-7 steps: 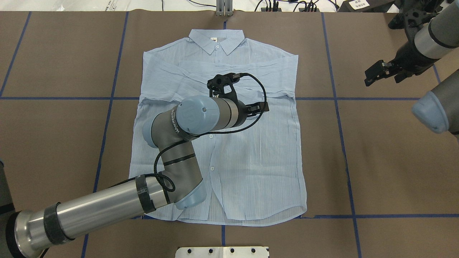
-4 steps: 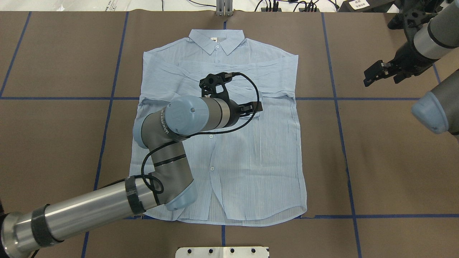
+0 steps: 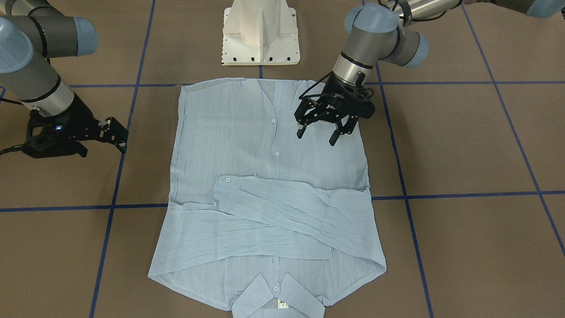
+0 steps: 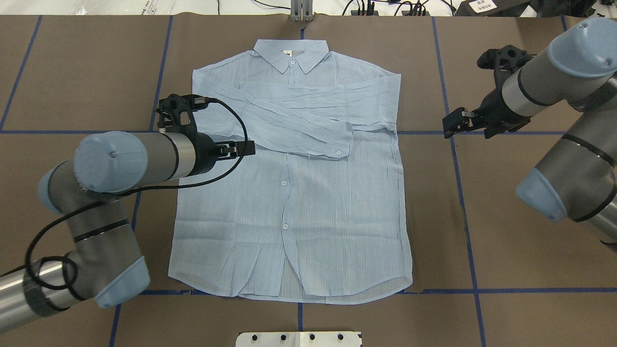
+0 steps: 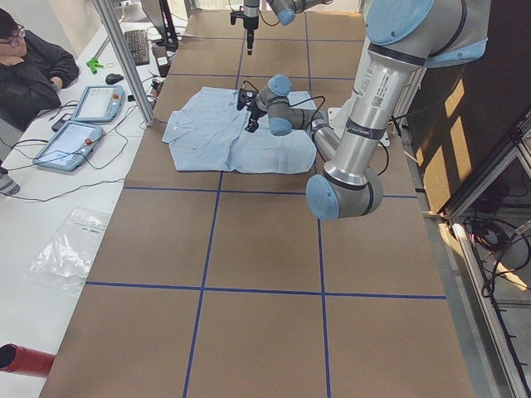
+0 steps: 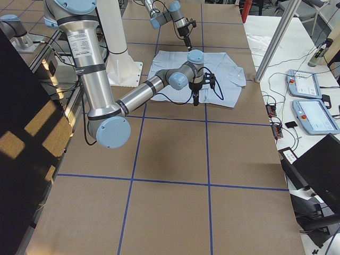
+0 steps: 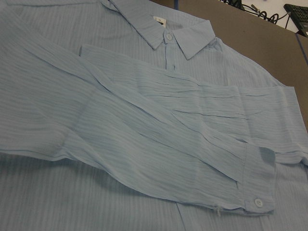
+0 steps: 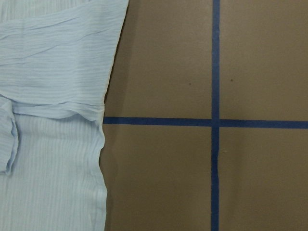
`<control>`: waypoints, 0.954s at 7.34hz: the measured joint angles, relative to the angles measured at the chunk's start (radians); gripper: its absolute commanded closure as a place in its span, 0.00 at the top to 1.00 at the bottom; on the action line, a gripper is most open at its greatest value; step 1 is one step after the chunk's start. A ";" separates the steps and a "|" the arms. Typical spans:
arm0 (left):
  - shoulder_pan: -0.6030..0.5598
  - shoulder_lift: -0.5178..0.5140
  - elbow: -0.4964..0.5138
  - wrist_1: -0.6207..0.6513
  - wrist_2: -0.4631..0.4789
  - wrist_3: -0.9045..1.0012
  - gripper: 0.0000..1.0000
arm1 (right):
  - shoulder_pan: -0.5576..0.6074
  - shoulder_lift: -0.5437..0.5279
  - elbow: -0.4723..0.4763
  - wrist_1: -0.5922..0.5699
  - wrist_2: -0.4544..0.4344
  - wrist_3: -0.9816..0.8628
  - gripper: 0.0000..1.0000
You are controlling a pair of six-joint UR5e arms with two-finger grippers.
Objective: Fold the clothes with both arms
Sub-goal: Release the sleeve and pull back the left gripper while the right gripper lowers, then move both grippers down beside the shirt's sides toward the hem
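So the shirt (image 4: 313, 202) is lying flat and face up on the brown table (image 4: 506, 241). It's buttoned, and both sleeves are lying crossed over the chest. The left claw (image 3: 317, 136) is hanging over the shirt's body with its fingers pointing down and spread apart, gripping nothing. The tips aren't touching the fabric.

Directly under that claw is plain shirt front. The button placket is running just off to its side, toward the other arm. The crossed sleeves are sitting just past the claw, on the side away from the robot's base. The top sleeve's cuff (image 4: 340, 144) is ending farther over toward the right arm, and the collar (image 4: 291, 53) is sitting beyond the sleeves at the far end.

The right claw (image 3: 103, 150) is hovering off the shirt, over bare table. Its fingers are looking spread too, with nothing between them. The shirt's side edge is lying close beside it, toward the left arm, and a crossing of blue tape lines (image 8: 215, 120) is showing under it in the wrist view.
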State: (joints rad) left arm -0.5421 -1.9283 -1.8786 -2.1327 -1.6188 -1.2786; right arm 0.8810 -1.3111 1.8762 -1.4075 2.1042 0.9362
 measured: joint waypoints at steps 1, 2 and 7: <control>-0.001 0.082 -0.086 0.021 -0.040 0.029 1.00 | -0.027 -0.002 0.012 0.018 -0.011 0.046 1.00; -0.002 0.160 -0.144 0.033 -0.083 0.069 1.00 | -0.052 -0.005 0.024 0.024 -0.021 0.078 1.00; -0.007 0.319 -0.181 0.038 -0.113 0.111 1.00 | -0.221 -0.011 0.077 0.028 -0.119 0.234 1.00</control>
State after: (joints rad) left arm -0.5493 -1.6089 -2.0596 -2.0945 -1.7317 -1.1676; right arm 0.6596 -1.3217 1.9529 -1.3794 1.9852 1.1698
